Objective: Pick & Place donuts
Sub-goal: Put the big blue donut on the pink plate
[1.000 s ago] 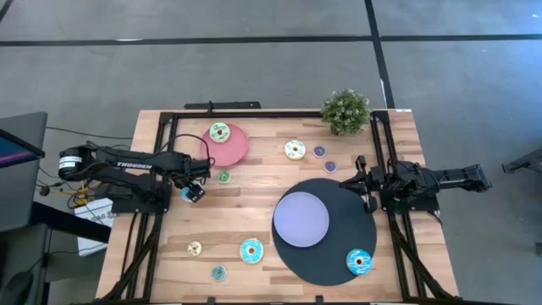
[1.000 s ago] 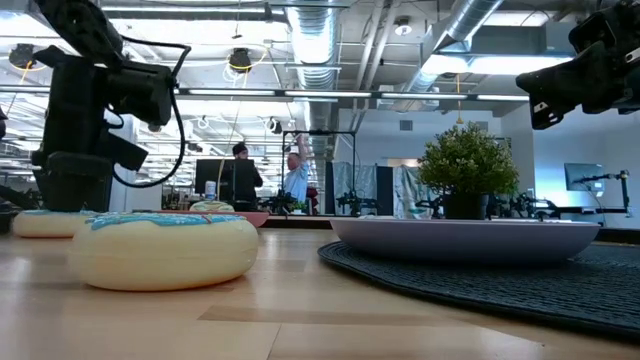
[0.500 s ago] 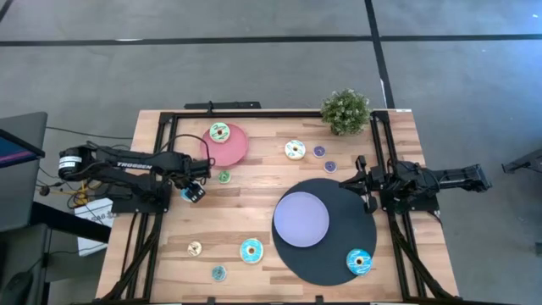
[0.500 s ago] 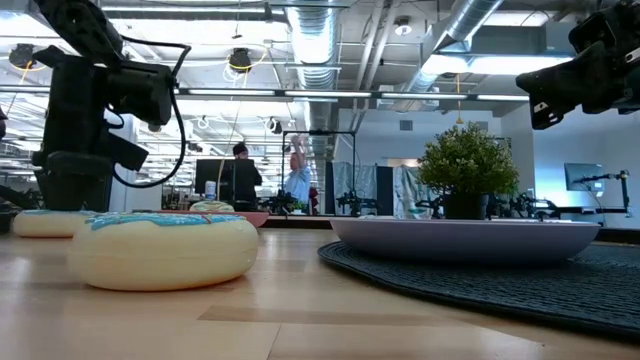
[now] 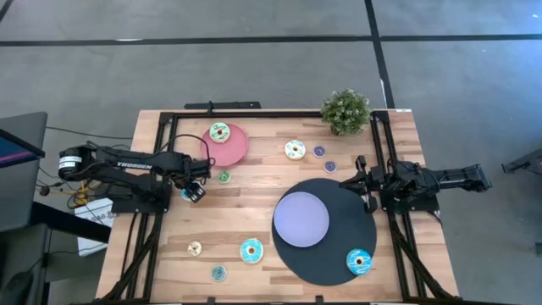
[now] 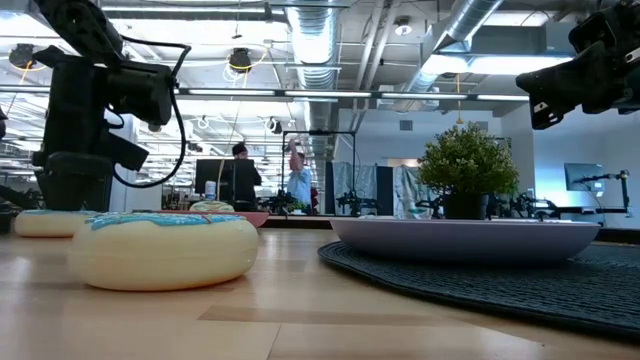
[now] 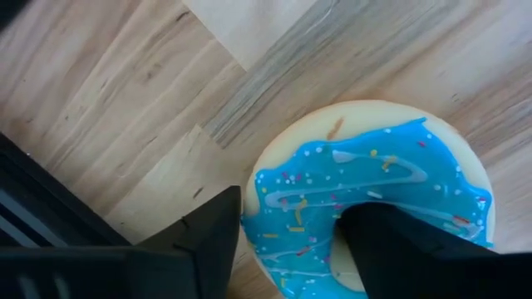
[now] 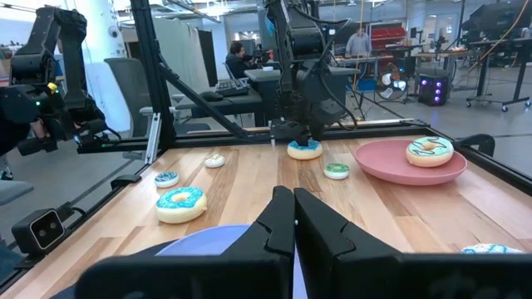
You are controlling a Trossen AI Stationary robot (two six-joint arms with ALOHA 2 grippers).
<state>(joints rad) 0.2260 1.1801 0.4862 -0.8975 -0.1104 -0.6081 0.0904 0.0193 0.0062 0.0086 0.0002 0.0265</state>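
Observation:
My left gripper [image 5: 193, 191] is down at the table's left side, on a cream donut with blue icing [image 7: 374, 191] that lies flat on the wood. It also shows in the right wrist view [image 8: 304, 150]. My right gripper [image 5: 360, 180] is shut and empty, above the far right edge of the dark round mat [image 5: 339, 254]. Its closed fingers show in its own wrist view [image 8: 293, 224]. Other donuts lie about the table: a green-iced one [image 5: 219, 132] on the pink plate [image 5: 233, 148], a teal one [image 5: 359, 261] on the mat, and a teal one [image 5: 251, 251] near the front edge. My left gripper has the blue donut's ring wall [image 7: 283, 208] between its two fingers. One finger [image 7: 212, 241] is at the outer rim and the other [image 7: 391, 241] is in the hole. The fingers come from above, pointing down. The donut lies flat on the table.
A lavender plate [image 5: 301, 219] sits on the mat. A potted plant [image 5: 345, 110] stands at the far edge. Small donuts lie at far centre [image 5: 295, 150], [image 5: 319, 152], [image 5: 330, 166], beside the pink plate [image 5: 224, 176], and at the front left [image 5: 195, 248], [image 5: 219, 273]. People stand in the room beyond.

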